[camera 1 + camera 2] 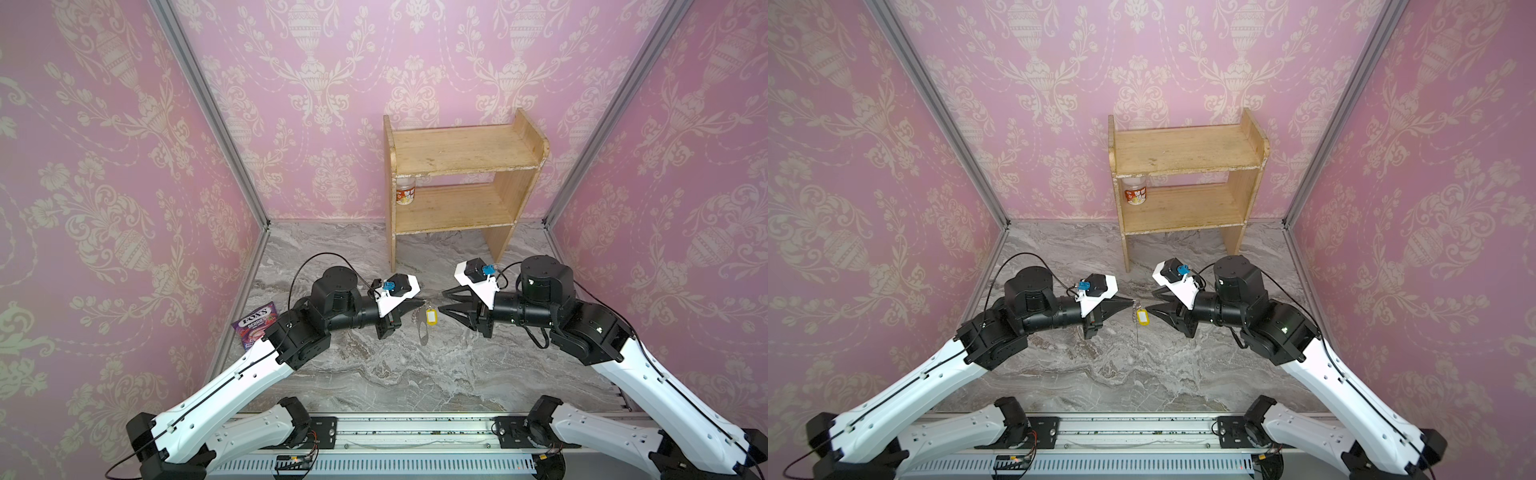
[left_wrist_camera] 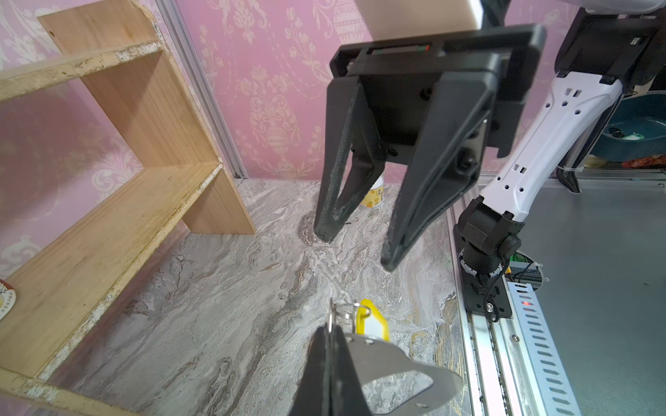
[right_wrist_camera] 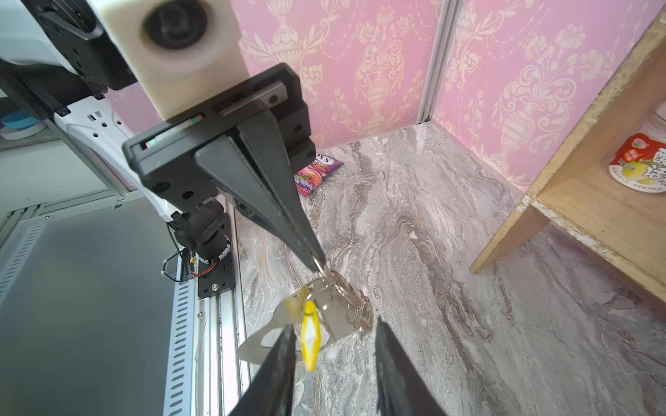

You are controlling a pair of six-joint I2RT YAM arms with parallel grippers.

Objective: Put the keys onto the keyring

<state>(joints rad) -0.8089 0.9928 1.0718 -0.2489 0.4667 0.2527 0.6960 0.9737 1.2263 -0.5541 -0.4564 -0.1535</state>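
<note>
My left gripper [image 1: 419, 305] [image 2: 329, 329] is shut on a small ring at the top of the keyring [image 1: 422, 330] [image 2: 389, 360] and holds it above the marble table. The keyring is a flat silver plate with a slot, and it hangs down from the fingertips. A yellow tag of the keys [image 1: 432, 318] [image 1: 1143, 316] [image 2: 374, 324] [image 3: 309, 335] dangles from the rings beside the plate. I cannot make out the key itself. My right gripper [image 1: 444, 302] [image 3: 335, 326] stands open just right of the tag, touching nothing.
A wooden shelf [image 1: 461, 149] stands at the back right, with a labelled jar [image 1: 405, 193] on its lower board. A purple candy packet [image 1: 255, 324] lies by the left wall. A small yellow-white cup [image 2: 374, 196] sits near the right wall. The metal rail [image 1: 415, 428] runs along the front.
</note>
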